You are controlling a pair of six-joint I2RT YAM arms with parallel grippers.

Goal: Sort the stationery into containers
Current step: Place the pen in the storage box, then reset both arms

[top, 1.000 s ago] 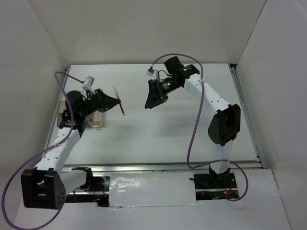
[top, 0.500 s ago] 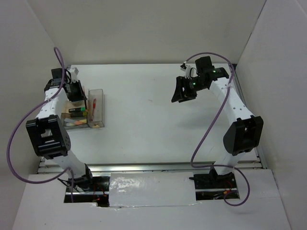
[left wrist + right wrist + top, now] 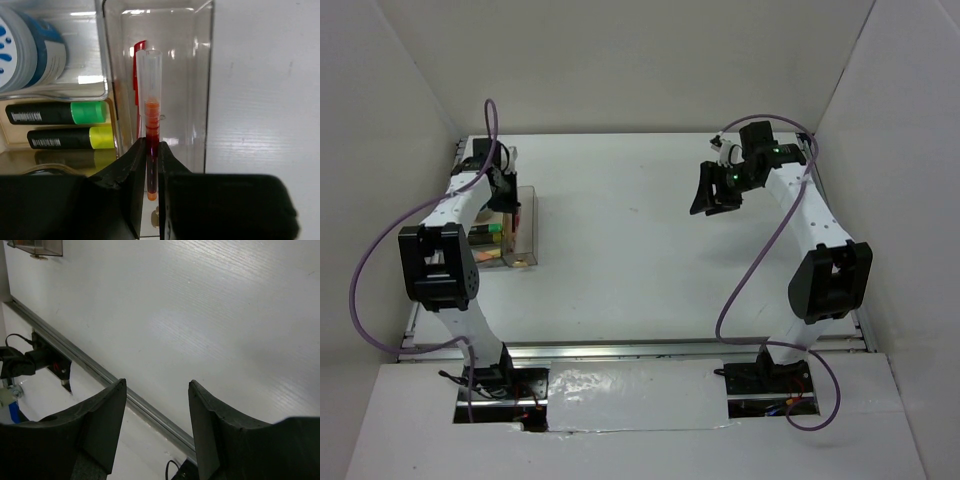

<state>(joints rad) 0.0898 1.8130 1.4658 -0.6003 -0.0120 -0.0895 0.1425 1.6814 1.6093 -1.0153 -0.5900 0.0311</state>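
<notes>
Pen (image 3: 152, 125), red-inked, sits clamped in your left tool (image 3: 153, 162). Its long axis runs up the frame, in line with the narrow clear container (image 3: 202, 100) beneath. Your right tool (image 3: 156, 405) hangs wide and empty, well apart.

red pens (image 3: 152, 120): 2 | highlighters (image 3: 60, 113): 2 | blue-white tube (image 3: 27, 52): 1

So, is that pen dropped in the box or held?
Held: the left jaws are shut on the pen, over the clear box.
</notes>
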